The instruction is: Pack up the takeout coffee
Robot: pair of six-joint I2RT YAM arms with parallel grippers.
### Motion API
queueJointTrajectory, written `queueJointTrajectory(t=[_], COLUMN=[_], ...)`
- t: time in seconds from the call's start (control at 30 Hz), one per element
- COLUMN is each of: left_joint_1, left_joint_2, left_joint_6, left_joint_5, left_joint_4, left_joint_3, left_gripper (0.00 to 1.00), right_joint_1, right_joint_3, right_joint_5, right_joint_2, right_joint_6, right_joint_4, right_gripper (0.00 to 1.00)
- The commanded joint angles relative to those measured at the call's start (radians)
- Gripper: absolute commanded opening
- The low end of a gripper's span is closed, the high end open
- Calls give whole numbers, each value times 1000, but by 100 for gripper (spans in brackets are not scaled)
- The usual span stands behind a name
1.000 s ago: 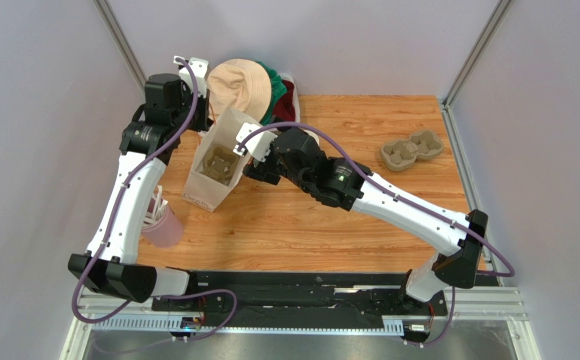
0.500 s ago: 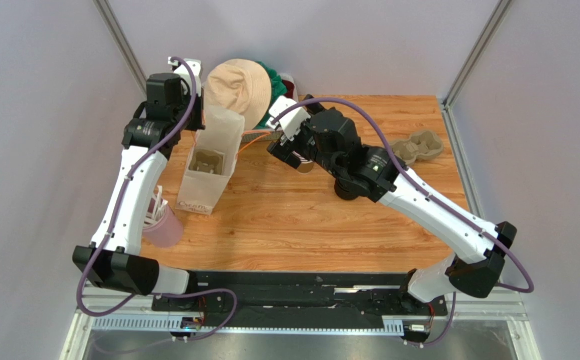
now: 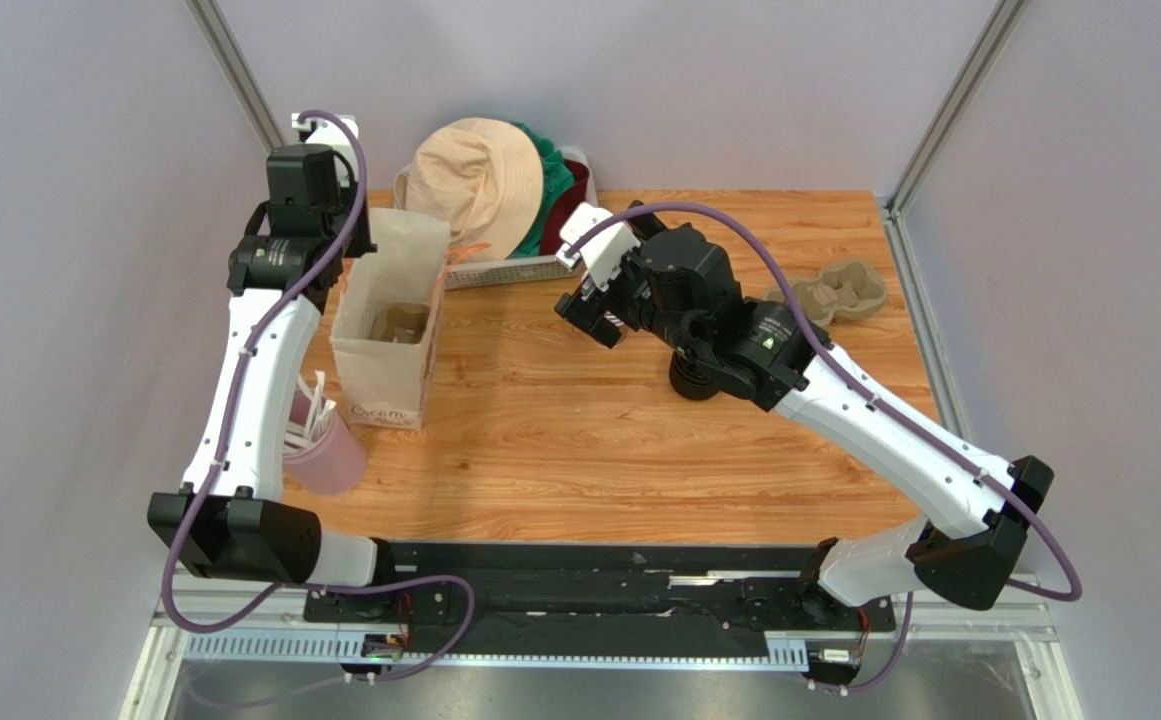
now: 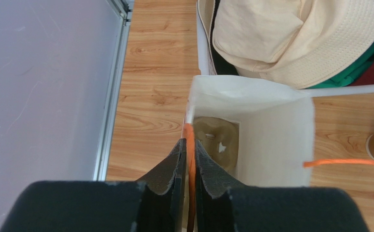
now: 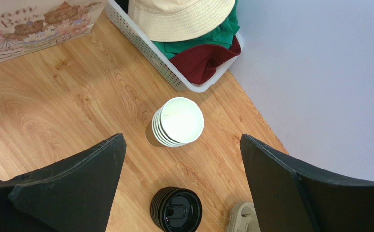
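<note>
- Top external view: my left gripper is at the upper left of the frame, right at the far rim of the paper bag. I cannot read its jaws from here.
- The bag stands upright on the table with a cardboard carrier down inside it, and a pink cup of straws is just below it in the frame.
- The right gripper hangs at centre frame, just right of the white basket of hats. A second carrier lies well apart at the right. I cannot make out the cups from this angle.
- Left wrist view: the left gripper has its jaws nearly together on either side of the bag's orange handle, at the bag's left rim. Whether they pinch the cord or only flank it, I cannot tell.
- The carrier lies on the bag's floor, and the cream hat fills the upper right.
- Right wrist view: the right gripper is spread wide and holds nothing.
- The stack of paper cups, with kraft sides, white insides and no lid on, stands on the wood at centre frame. It is between my fingers in the picture, below them, and near the basket's corner.
- A stack of black lids sits apart from the cups at the lower centre.
- The bag's printed side shows at the upper left.
</note>
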Motion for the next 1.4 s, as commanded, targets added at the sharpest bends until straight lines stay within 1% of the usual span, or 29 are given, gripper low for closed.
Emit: queueJointTrajectory(t=[0.0,0.07,0.1,0.13,0.17,0.23,0.27,0.3,0.37,0.4,0.63,0.73,0.8,0.83,0.87,0.9,0.93,0.97,1.0,1.03,1.07,1.13,1.17,1.2,1.27,1.37], left_joint_1=[2,2,2,2,2,2,2,2,2,2,2,2,2,2,2,2,2,-6,-12,-26,-71,-139,-189,-205,-233,-279], left_joint_2=[-39,-39,-40,-42,-43,-53,-57,-68,-77,-88,-114,-146,-192,-209,-243,-254,-263,-270,-270,-270,-277,-292,-318,-329,-349,-353], left_joint_6=[13,15,15,15,15,40,40,46,52,58,72,73,76,79,87,105,118,138,151,170,223,282,318,329,351,388], left_joint_5=[-42,-46,-51,-48,-45,-33,-25,-20,-7,-4,35,59,116,150,250,312,376,486,533,567,590,560,544,552,610,638], left_joint_4=[33,34,36,37,39,45,53,60,83,93,132,171,221,240,264,266,260,225,200,174,127,96,91,91,68,30], left_joint_3=[22,23,21,18,18,15,15,12,13,15,38,15,-19,-31,-42,-48,-42,-33,-7,2,7,-14,-34,-74,-99,-132], left_gripper=[24,35,44,49,52,62,65,76,83,92,94,95,95,95,95,95,96,96,96,96,96,96,96,96,97,97], right_joint_1=[-13,-14,-14,-16,-19,-28,-30,-36,-62,-71,-146,-188,-211,-238,-252,-267,-299,-317,-333,-368,-386,-421,-429,-433,-446,-470], right_joint_3=[-9,-17,-20,-23,-28,-34,-40,-41,-43,-43,-38,-16,3,23,31,40,60,75,89,100,125,152,175,185,195,215], right_joint_5=[-22,-25,-30,-30,-33,-34,-36,-40,-59,-74,-111,-122,-120,-122,-128,-132,-136,-151,-165,-181,-212,-238,-254,-255,-243,-273], right_joint_2=[-29,-29,-30,-33,-32,-34,-34,-35,-32,-30,6,38,75,88,110,123,135,166,178,209,221,262,275,284,302,331], right_joint_6=[20,20,20,19,19,17,17,22,39,43,80,114,143,151,158,180,191,203,218,246,263,298,304,307,321,349], right_joint_4=[45,47,47,47,47,45,45,44,36,29,-21,-44,-70,-76,-82,-94,-102,-113,-135,-148,-154,-179,-188,-197,-194,-191], right_gripper=[96,96,96,96,96,96,96,96,96,97,97,96,96,95,95,95,93,93,93,91,89,86,85,84,83,80])
